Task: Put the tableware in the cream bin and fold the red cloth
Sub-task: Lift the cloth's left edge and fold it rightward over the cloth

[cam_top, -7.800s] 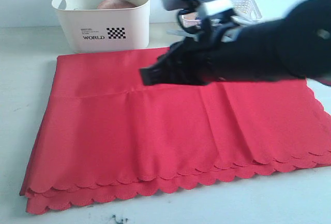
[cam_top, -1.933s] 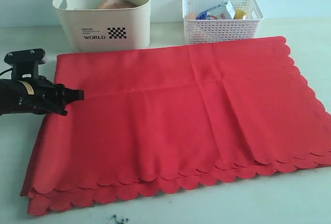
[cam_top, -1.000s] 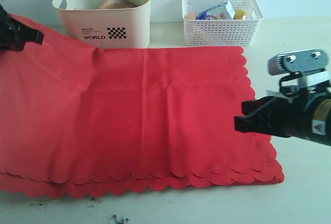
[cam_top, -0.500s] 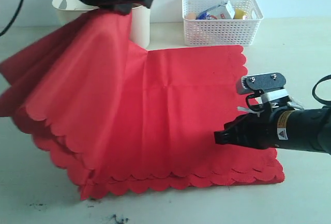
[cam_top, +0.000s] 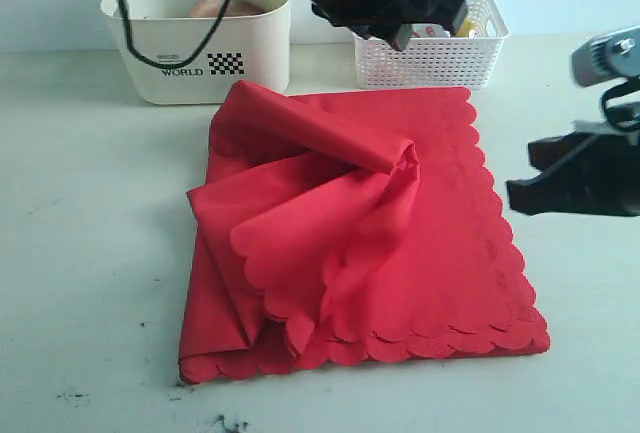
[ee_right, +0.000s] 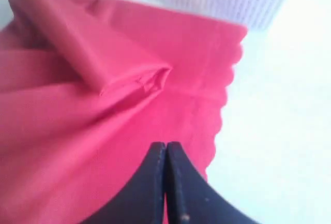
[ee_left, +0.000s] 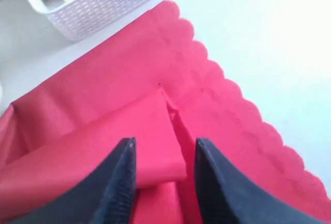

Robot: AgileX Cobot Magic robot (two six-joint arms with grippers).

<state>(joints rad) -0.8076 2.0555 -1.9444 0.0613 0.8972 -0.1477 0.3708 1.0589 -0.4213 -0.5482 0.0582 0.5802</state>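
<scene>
Wrist views alone show left end effector (ee_left: 164, 145) parted, right end effector (ee_right: 165, 146) pinched empty.

Left gripper (ee_left: 165, 145), jaws apart, hangs above the rumpled red cloth (ee_left: 93, 94).

Open worktop left and front, crowded back and right

The worktop (cam_top: 90, 203) lies bare to the left of the red cloth (cam_top: 440, 263) and in front of it, giving wide passage there; the cloth's middle rises in a bunched roll (cam_top: 330, 133), while its right part lies flat. At the back, the cream bin (cam_top: 200, 43) and the white lattice basket (cam_top: 440, 61) stand near each other with a narrow bare gap between. The left gripper (ee_left: 164, 182), fingers apart, hangs above the roll's end near the basket, and the right gripper (cam_top: 515, 193), fingers pressed together, hangs at the cloth's right edge
</scene>
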